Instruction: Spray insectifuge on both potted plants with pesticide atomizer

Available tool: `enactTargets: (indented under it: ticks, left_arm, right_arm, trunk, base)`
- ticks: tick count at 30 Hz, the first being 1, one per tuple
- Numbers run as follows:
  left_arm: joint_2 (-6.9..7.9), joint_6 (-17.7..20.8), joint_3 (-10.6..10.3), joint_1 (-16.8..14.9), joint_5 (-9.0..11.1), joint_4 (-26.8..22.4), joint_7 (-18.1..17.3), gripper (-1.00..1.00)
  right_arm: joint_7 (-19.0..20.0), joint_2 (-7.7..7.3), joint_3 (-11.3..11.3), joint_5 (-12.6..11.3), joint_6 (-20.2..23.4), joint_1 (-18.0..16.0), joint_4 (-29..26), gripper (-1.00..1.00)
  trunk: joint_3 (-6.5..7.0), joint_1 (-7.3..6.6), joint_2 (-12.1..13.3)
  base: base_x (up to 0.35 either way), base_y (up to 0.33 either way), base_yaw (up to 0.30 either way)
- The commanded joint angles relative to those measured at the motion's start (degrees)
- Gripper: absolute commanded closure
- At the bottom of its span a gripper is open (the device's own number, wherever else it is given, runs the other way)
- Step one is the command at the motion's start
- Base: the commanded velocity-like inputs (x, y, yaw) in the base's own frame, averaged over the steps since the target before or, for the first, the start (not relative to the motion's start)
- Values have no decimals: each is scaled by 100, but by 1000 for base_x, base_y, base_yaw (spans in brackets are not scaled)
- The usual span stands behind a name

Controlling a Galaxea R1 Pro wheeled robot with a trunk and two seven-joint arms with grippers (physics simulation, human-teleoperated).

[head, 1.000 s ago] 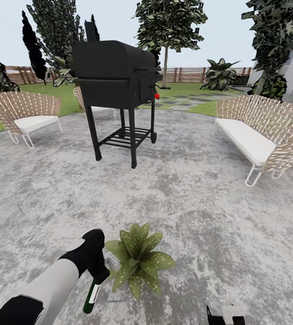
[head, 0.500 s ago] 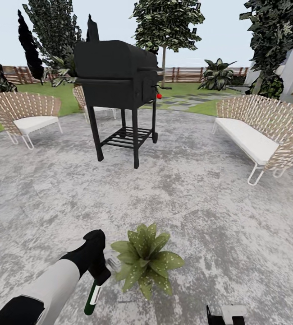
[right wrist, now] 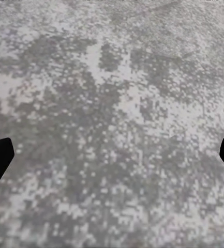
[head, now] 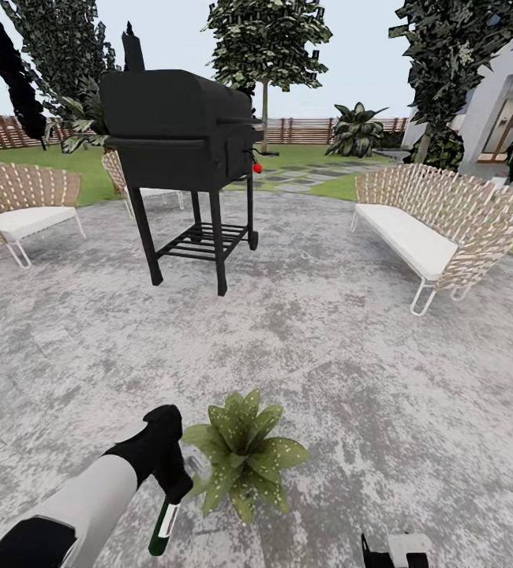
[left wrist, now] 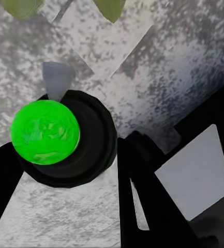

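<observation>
Mottled grey patio [head: 351, 371] is seen across the garden, with wicker sofa [head: 434, 229] at the right and black grill [head: 181, 150] standing left of centre. One potted plant [head: 245, 456] sits on the patio near the robot. The left end effector [head: 170, 465] is closed around the pesticide atomizer [head: 162, 527], which hangs bottle-down below it, just beside the plant's leaves. In the left wrist view the bottle's green end [left wrist: 44, 133] is seen. Right end effector [right wrist: 112, 155]: fingertips at opposite frame edges, spread apart, over bare patio
</observation>
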Motion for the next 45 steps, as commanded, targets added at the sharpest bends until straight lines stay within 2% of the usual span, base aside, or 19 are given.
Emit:
enactTargets:
  ticks: [1,6,14,21,28,32,34,45]
  left_arm:
    - [-2,-71,-7,-1,-72,116,-62,100]
    - [19,-145,13,-1,-114,242,-56,100]
    - [15,-125,35,-8,-127,162,9,100]
    - [4,-112,-3,-10,-130,154,44,100]
    - [-2,-121,-22,4,-134,232,52,100]
    - [3,-128,-15,242,-132,239,65,100]
    - [56,-130,2,333,-131,241,207,100]
    - [112,-133,-5,455,-130,252,248,100]
  right_arm:
    - [-36,1,-25,61,-16,-2,7,-100]
    - [-36,1,-25,61,-16,-2,7,-100]
    - [-34,1,-25,62,-16,-4,11,-100]
    - [-29,2,-22,62,-16,-1,12,-100]
    - [-33,9,-23,61,-16,-2,10,-100]
    - [-36,9,-24,61,-16,-3,9,-100]
    - [-33,16,-22,65,-16,-3,9,-100]
    - [-29,-13,-16,85,-16,-5,9,-100]
  trunk:
    - [-5,-1,-2]
    - [-5,-1,-2]
    - [-5,-1,-2]
    - [-5,-1,-2]
    - [-5,-1,-2]
    - [-5,-1,-2]
    - [-5,-1,-2]
    - [-5,-1,-2]
  base:
    - [0,0,-2]
    - [0,30,0]
    - [7,279,-7]
    - [96,307,-251]
    - [10,52,-213]
    - [0,1,-12]
    - [0,0,-1]
    - [0,0,0]
